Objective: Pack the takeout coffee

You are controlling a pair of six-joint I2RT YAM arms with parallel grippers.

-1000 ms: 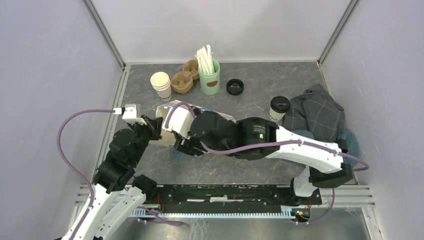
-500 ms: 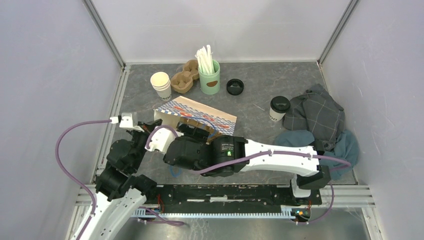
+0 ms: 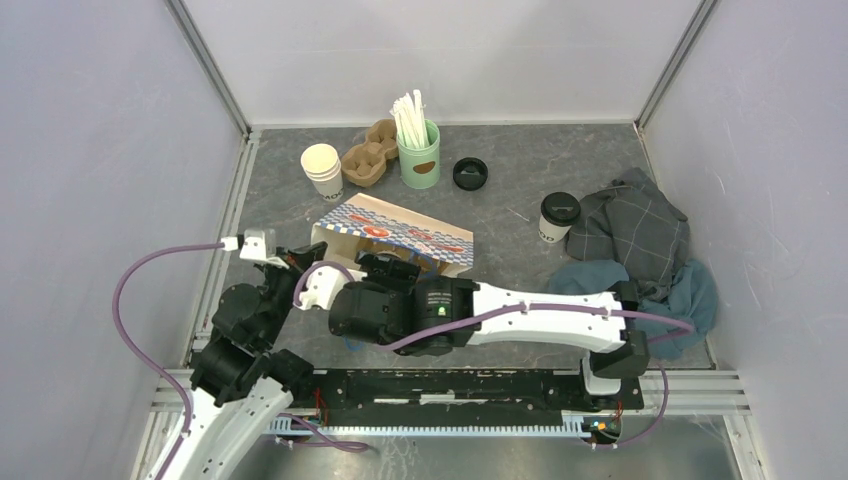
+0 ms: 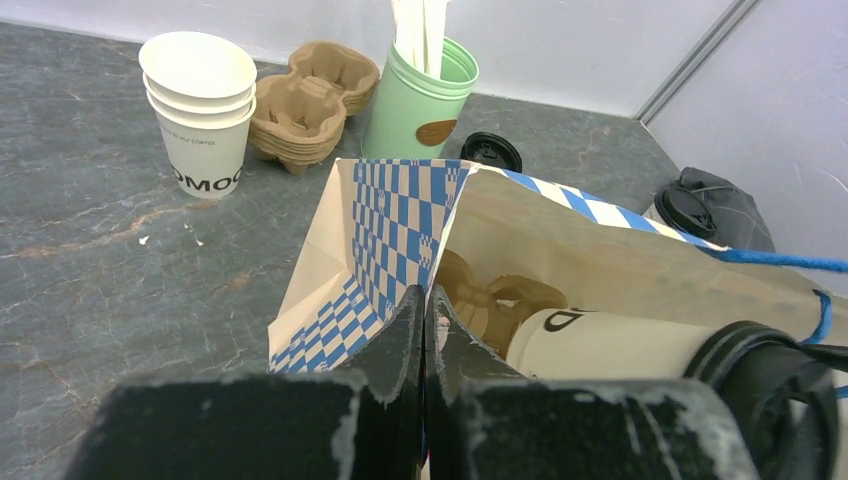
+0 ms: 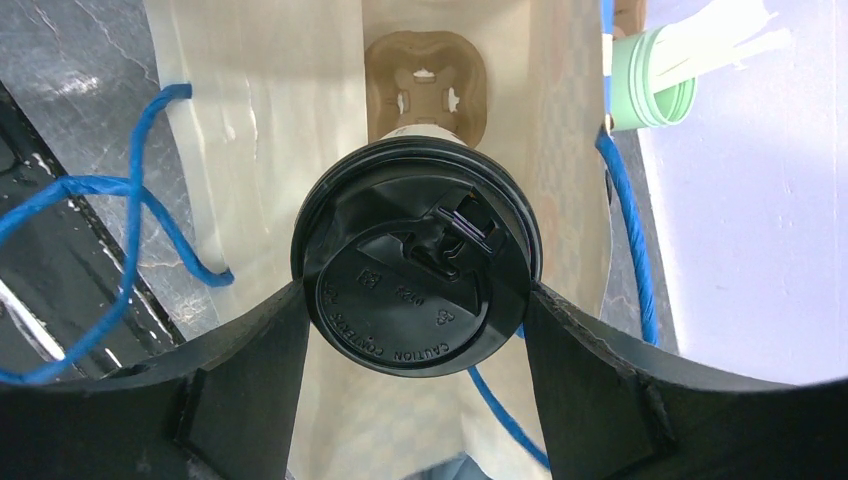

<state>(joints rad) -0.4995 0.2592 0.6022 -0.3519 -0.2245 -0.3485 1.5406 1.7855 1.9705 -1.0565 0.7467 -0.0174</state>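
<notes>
A takeout coffee (image 5: 415,255), a white cup with a black lid, lies on its side in the mouth of a blue-checked paper bag (image 3: 395,232). My right gripper (image 5: 415,292) is shut on it, one finger pressing each side of the lid. A brown cup carrier (image 5: 425,90) sits deeper in the bag, beyond the cup. My left gripper (image 4: 424,312) is shut on the bag's checked edge and holds the mouth up; in the left wrist view the cup (image 4: 610,345) shows inside. A second takeout coffee (image 3: 558,217) stands upright at the right.
At the back stand stacked white cups (image 3: 322,170), a spare carrier (image 3: 365,160), a green straw holder (image 3: 418,150) and a loose black lid (image 3: 470,173). Grey and blue cloths (image 3: 635,240) lie at the right. The bag's blue cord handles (image 5: 120,220) trail near the mouth.
My right arm has moved down, uncovering more of the bag in the top view. The left arm shifted slightly nearer, still gripping the bag's edge.
</notes>
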